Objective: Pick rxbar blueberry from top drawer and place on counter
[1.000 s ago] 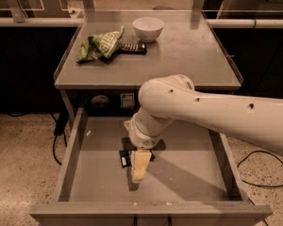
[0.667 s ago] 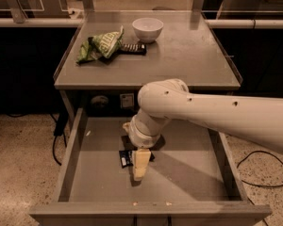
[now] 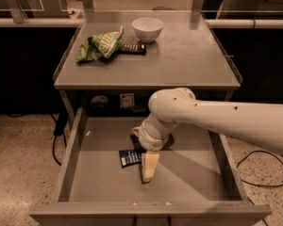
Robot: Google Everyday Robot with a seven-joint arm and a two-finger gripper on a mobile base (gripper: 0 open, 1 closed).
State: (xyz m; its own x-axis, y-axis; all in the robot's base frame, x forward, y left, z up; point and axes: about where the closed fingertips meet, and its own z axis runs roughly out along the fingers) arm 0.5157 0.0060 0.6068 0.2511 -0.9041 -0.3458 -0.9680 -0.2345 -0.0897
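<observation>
1. Tool [image 3: 148, 169]: cream-coloured and pointing down, just below frame centre, low inside the top drawer [image 3: 193, 175]. Its tip is at or near the drawer floor. It is open and not gripping anything.
2. Arm [image 3: 217, 119]: white, entering from the right edge and bending down over the drawer.
3. Rxbar blueberry [image 3: 130, 157]: dark wrapper with white lettering, lying flat on the drawer floor. It touches or sits just beside the tool's picture-left side and is partly hidden by it.
4. Table [image 3: 188, 60]: upper middle of frame. It carries a chip bag [image 3: 99, 46], a dark bar [image 3: 132, 47] and a white bowl [image 3: 147, 28].
5. Step in hand (judged): securing the bar.
6. Handling advice: centre the tool over the wrapper and grip across its narrow width. The thin packet may skid on the smooth floor. Lift straight up and draw outward past the table's front edge before rising. Set the bar down well apart from the bag and bowl.
</observation>
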